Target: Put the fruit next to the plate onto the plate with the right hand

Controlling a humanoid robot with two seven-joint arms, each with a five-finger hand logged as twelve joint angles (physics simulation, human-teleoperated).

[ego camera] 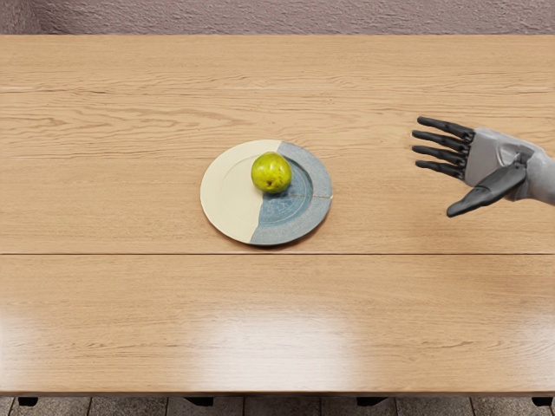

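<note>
- Right hand [486, 163] comes in from the picture's right edge. Grey palm shell and wrist are visible; the forearm is cut off by the frame.
- Hand state: spread wide. Four dark fingers [444, 143] are straight and fanned, tips toward the picture's left. The thumb [479, 198] juts down and left, apart from the others. The hand holds nothing and touches neither fruit nor plate.
- Hand height over the table [130, 303]: cannot tell from this one view whether it hovers or grazes the wood.
- Fruit [271, 172]: yellow-green, roundish, with a glossy highlight on top. It rests on the plate [230, 204], a little toward the far side of its middle, over the seam where the two colours meet.
- Plate: round and shallow, cream on the picture's left half, blue-grey on the right. It lies flat near the middle of the table.
- Fruit relative to hand: well apart. The fruit lies to the picture's left of the fingertips, at about the same height in the picture as the lowest finger. A stretch of bare wood separates the plate's right rim from the fingertips.
- Palm orientation: fingers point toward the plate's side of the table; the thumb hangs below them.
- Table: light wood boards, grain running left to right, with a soft sheen along the near edge.
- Background: a rough mauve wall [260, 16] runs along the top.
</note>
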